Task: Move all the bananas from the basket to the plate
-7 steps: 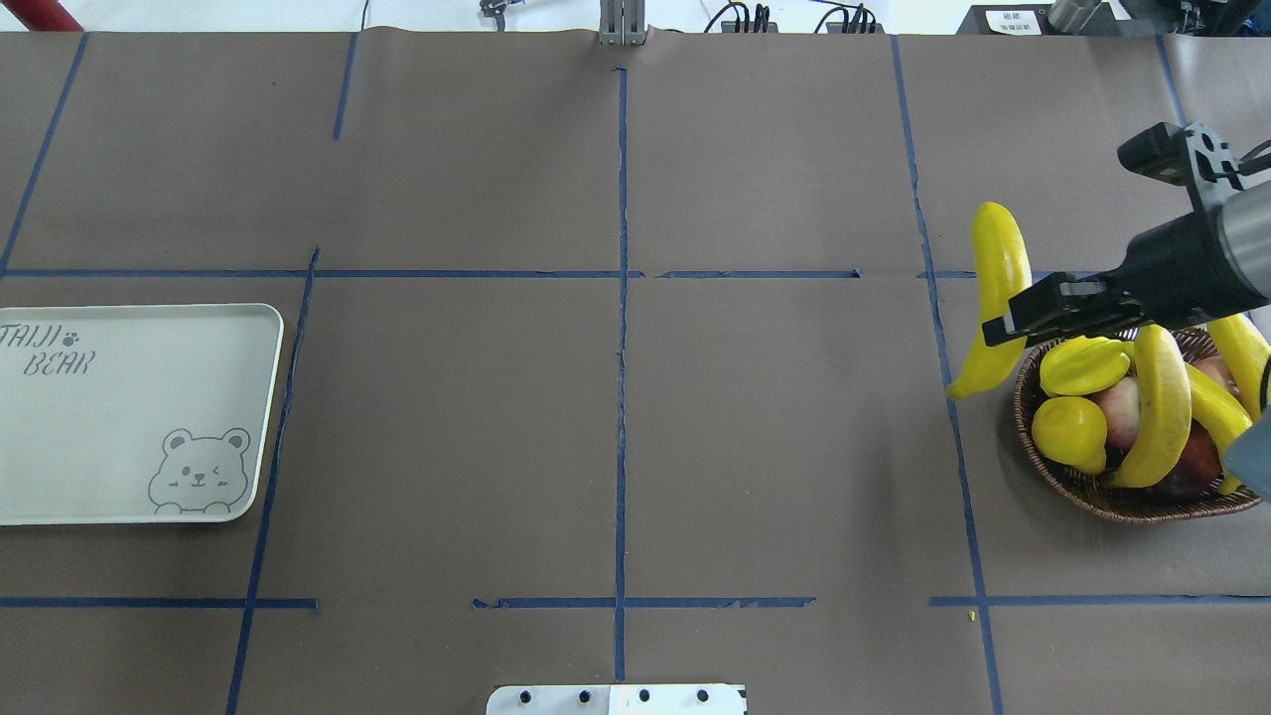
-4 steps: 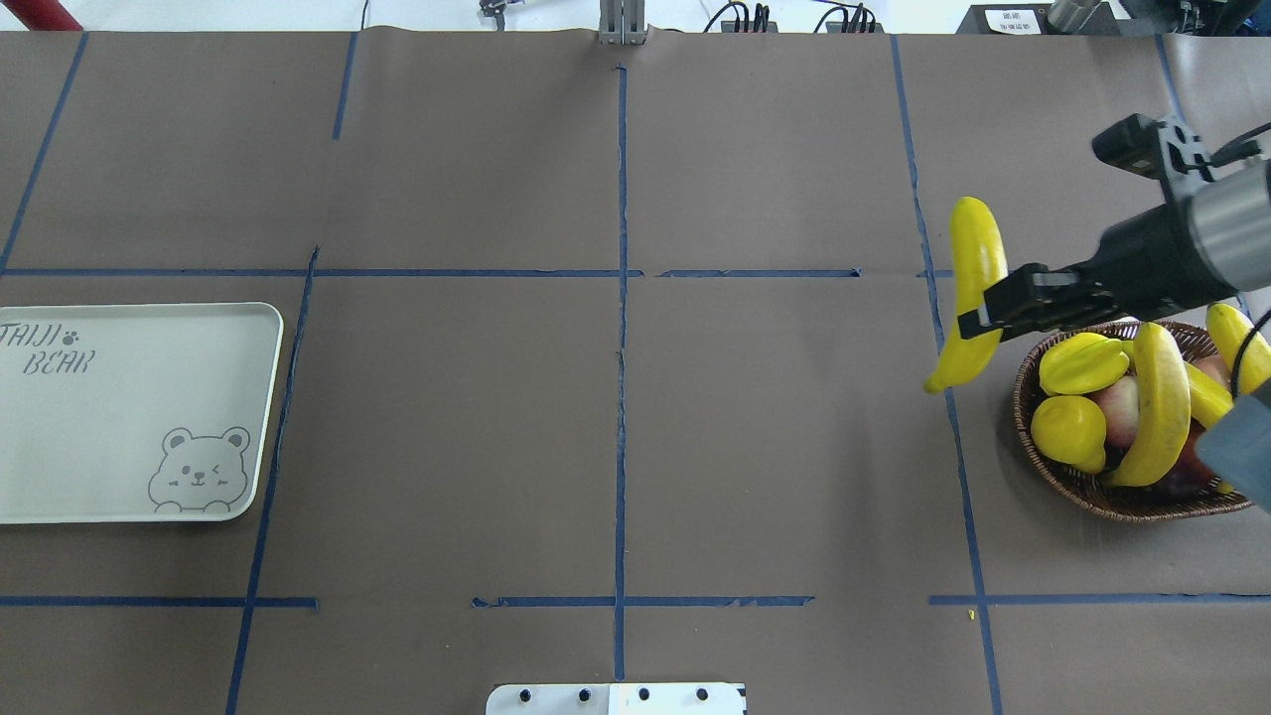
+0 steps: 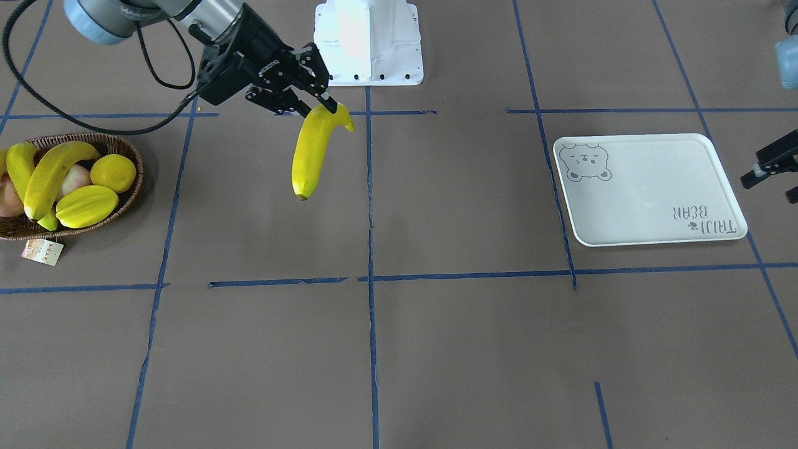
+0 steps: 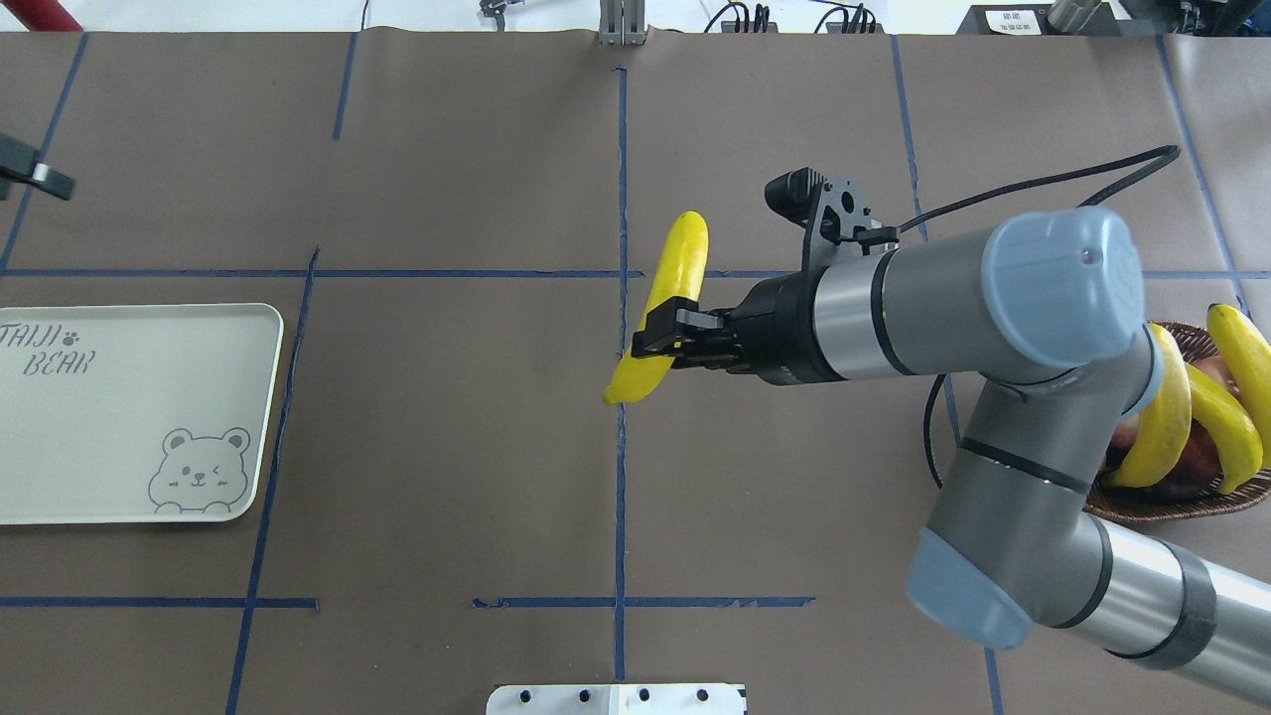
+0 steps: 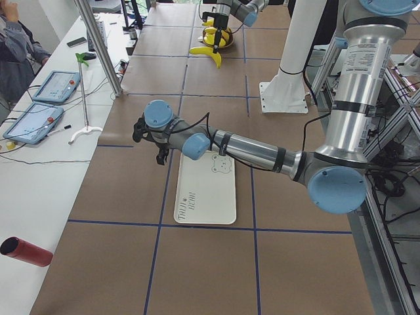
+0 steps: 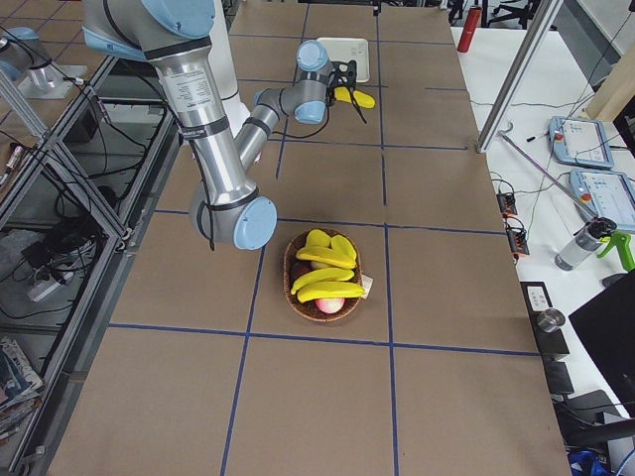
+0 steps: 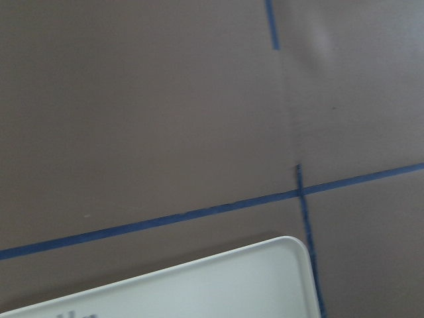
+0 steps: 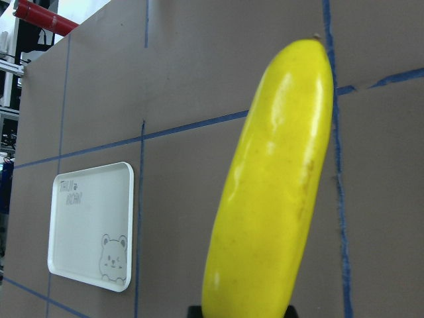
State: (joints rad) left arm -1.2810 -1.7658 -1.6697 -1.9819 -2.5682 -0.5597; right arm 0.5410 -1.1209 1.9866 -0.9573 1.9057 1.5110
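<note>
My right gripper is shut on one banana and holds it in the air over the table's centre line. The banana hangs long-ways, gripped near its stem end. Three more bananas lie in the wicker basket at the table's right end. The bare plate lies at the left end. My left gripper hovers open just beyond the plate's outer side, holding nothing.
A lemon, a starfruit and a pinkish round fruit share the basket, whose paper tag lies on the table. The robot's white base stands at the near middle edge. Blue tape lines cross the brown table.
My right arm has carried the banana leftwards from beside the basket to the table's middle. My left gripper has come into view at the overhead view's left edge.
</note>
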